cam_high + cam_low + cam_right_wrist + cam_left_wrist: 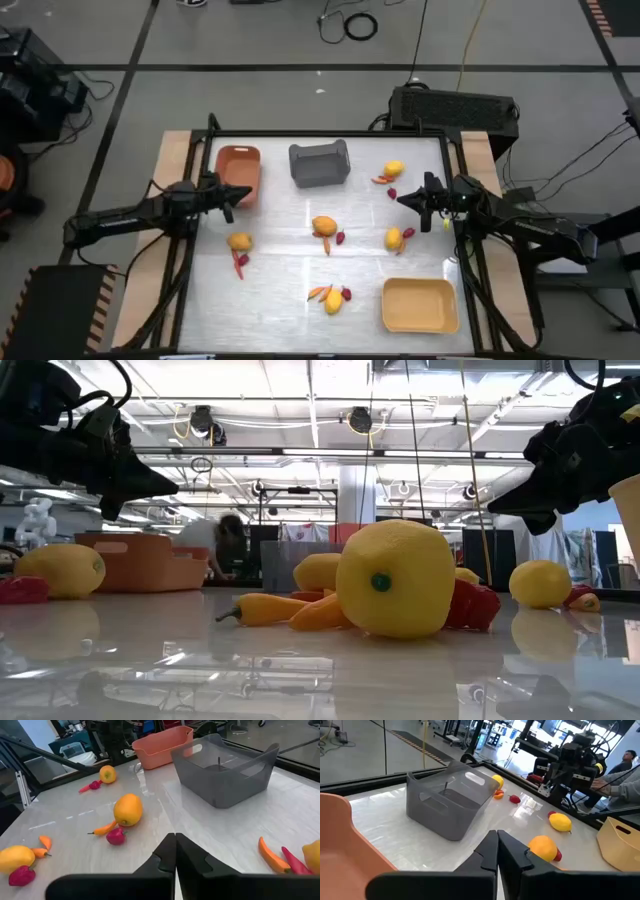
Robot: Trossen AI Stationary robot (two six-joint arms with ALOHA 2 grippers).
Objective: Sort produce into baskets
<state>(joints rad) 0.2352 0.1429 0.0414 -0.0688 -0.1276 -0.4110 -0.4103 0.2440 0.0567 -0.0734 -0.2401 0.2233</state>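
Observation:
Yellow-orange fruits lie in groups on the white table: one at centre (324, 227), one at left (239, 241), one near the front (333, 301), one at far right (394, 169) and one (394, 238) near my right gripper, each with slim orange-red peppers and dark-red berries beside it. The orange-brown basket (238, 172), dark grey basket (319, 163) and pale yellow basket (420, 304) stand on the table. My left gripper (229, 198) is shut and empty, raised beside the orange basket. My right gripper (408, 198) is shut and empty, raised at the right.
Black frame rails run along the table's left and right edges. A person (225, 545) shows in the room beyond the table, and another sits at the right of the left wrist view (625, 775). Bare table lies between the fruit groups.

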